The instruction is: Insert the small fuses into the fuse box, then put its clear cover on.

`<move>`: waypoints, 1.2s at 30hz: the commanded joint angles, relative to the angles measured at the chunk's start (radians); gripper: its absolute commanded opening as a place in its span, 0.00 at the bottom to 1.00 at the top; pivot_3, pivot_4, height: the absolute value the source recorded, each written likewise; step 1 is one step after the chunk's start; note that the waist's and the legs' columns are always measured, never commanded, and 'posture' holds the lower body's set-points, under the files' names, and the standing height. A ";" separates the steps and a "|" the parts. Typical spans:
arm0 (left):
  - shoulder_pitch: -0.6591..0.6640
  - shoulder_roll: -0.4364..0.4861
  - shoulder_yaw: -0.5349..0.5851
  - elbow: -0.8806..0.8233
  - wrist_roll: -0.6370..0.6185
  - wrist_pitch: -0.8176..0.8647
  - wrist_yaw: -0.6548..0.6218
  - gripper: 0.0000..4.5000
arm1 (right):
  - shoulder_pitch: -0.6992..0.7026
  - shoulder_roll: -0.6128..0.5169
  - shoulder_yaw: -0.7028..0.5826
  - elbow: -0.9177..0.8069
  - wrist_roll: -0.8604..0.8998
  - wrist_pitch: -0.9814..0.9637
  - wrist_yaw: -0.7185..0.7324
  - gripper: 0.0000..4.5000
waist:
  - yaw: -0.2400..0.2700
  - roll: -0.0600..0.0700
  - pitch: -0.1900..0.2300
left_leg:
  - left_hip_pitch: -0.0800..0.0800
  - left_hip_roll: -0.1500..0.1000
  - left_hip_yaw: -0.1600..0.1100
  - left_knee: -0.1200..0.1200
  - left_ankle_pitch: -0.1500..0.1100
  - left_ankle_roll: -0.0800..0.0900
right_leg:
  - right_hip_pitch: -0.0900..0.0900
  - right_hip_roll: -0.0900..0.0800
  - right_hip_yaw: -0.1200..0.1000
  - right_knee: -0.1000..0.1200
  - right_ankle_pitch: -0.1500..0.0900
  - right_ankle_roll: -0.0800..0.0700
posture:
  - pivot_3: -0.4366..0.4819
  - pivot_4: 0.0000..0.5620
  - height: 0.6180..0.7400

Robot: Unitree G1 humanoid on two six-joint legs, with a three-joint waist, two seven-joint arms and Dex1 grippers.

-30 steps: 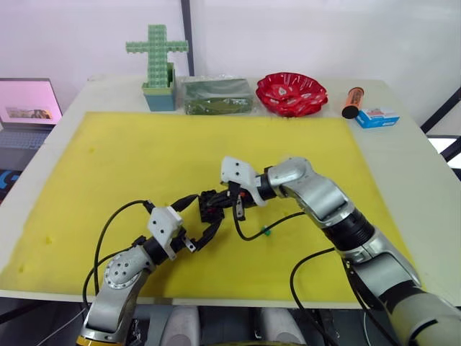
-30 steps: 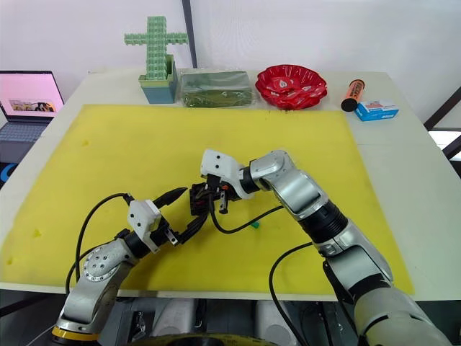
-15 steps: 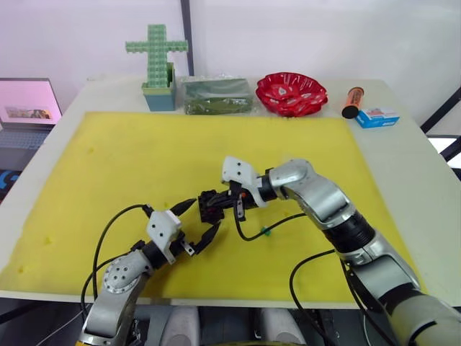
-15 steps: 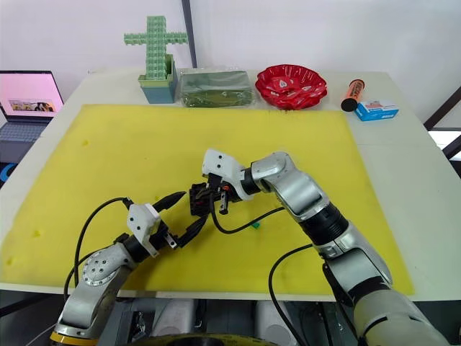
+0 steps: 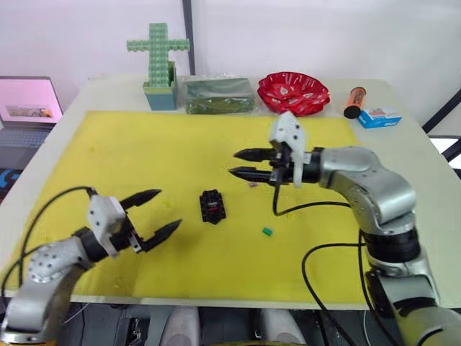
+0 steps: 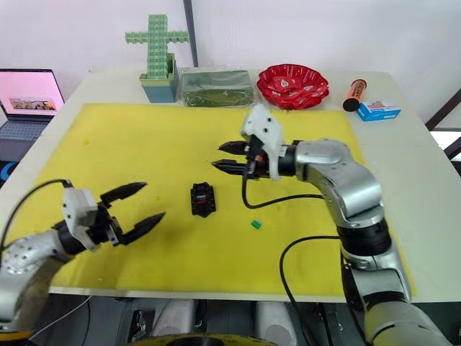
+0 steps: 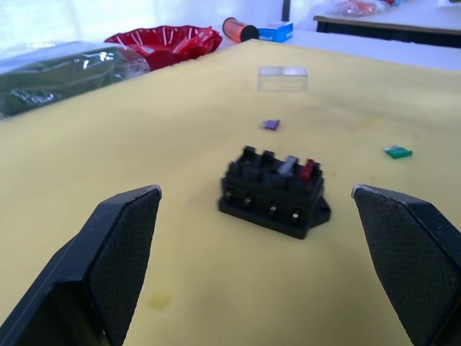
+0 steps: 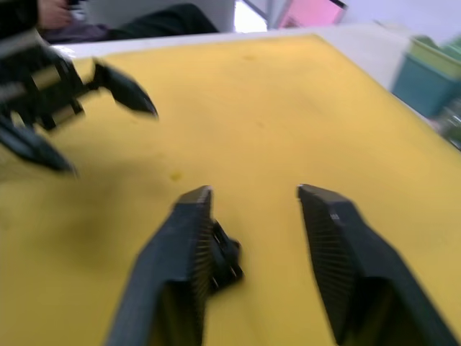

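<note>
- Fuse box [image 5: 212, 206] sat mid yellow mat [image 5: 130, 155], free of both grippers; left wrist view showed a red fuse [image 7: 308, 170] and a greyish fuse [image 7: 288, 165] already seated in its top row.
- Green fuse [image 5: 266, 231] lay loose on the mat right of the box; purplish fuse [image 7: 270, 125] lay beyond it, near the clear cover [image 7: 282, 79].
- Left gripper [image 5: 151, 213] hovered left of the box, fingers wide apart, empty.
- Right gripper [image 5: 243, 163] hung above and right of the box, fingers apart, empty.
- Handling guess - fuses tiny, light, rigid, likely slippery; pinch by the flat sides. Cover stiff, light; take by its long edges.
- Cover and seated fuses read clearly from the left wrist; head views gave the overall layout - and the right wrist view caught the left gripper across the mat.
</note>
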 commanded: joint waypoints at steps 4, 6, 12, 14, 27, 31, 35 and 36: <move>-0.157 0.055 0.108 0.273 0.036 -0.046 -0.034 1.00 | 0.243 -0.155 -0.200 -0.058 -0.003 -0.135 -0.007 1.00 | -0.006 0.000 0.000 | 0.000 -0.002 0.001 -0.001 0.000 0.000 | -0.001 0.000 0.000 0.000 0.000 0.001 | 0.48 0.27 1.00; -0.187 0.054 0.106 0.323 0.061 -0.069 -0.038 1.00 | 0.300 -0.175 -0.237 -0.062 -0.003 -0.160 -0.017 1.00 | -0.012 0.000 0.001 | 0.000 -0.001 0.002 -0.001 0.000 0.001 | -0.001 0.002 0.001 0.001 0.000 0.001 | 0.48 0.27 1.00; -0.240 0.050 0.087 0.394 0.123 -0.113 -0.034 1.00 | 0.415 -0.194 -0.319 -0.078 0.027 -0.172 -0.051 1.00 | -0.006 -0.001 0.001 | 0.001 0.006 0.000 0.000 0.000 0.001 | -0.001 0.010 0.001 0.002 0.000 0.001 | 0.48 0.27 1.00; -0.255 0.058 0.077 0.381 0.107 -0.072 -0.045 1.00 | 0.422 -0.190 -0.327 -0.087 0.060 -0.143 -0.057 1.00 | -0.005 -0.001 0.001 | 0.001 0.007 0.000 0.000 0.000 0.001 | -0.001 0.011 0.001 0.002 0.000 0.001 | 0.48 0.27 1.00; -0.255 0.054 0.066 0.205 0.021 0.141 -0.048 1.00 | 0.348 -0.183 -0.347 -0.018 0.177 -0.027 -0.139 1.00 | -0.005 -0.001 0.001 | 0.001 0.007 0.001 0.000 0.000 0.001 | -0.001 0.011 0.003 0.002 0.000 0.001 | 0.48 0.27 1.00; -0.216 0.089 0.115 0.079 -0.239 0.413 -0.072 1.00 | 0.317 -0.216 -0.350 0.019 0.290 0.099 -0.086 1.00 | -0.007 -0.001 0.001 | 0.001 0.007 0.000 0.000 0.000 0.001 | -0.001 0.011 0.003 0.002 0.000 0.001 | 0.48 0.27 1.00; -0.109 0.120 0.111 -0.055 -0.205 0.346 -0.187 1.00 | 0.279 -0.229 -0.346 0.050 0.368 0.189 -0.067 1.00 | -0.009 -0.001 0.001 | 0.001 0.007 0.000 0.000 0.000 0.001 | -0.001 0.011 0.003 0.002 0.000 0.001 | 0.48 0.27 1.00; -0.070 0.125 0.100 -0.077 -0.154 0.263 -0.255 1.00 | 0.268 -0.227 -0.345 0.057 0.388 0.216 -0.070 1.00 | -0.009 -0.001 0.001 | 0.002 0.007 0.001 0.000 0.000 0.001 | -0.001 0.011 0.004 0.002 0.000 0.000 | 0.48 0.27 1.00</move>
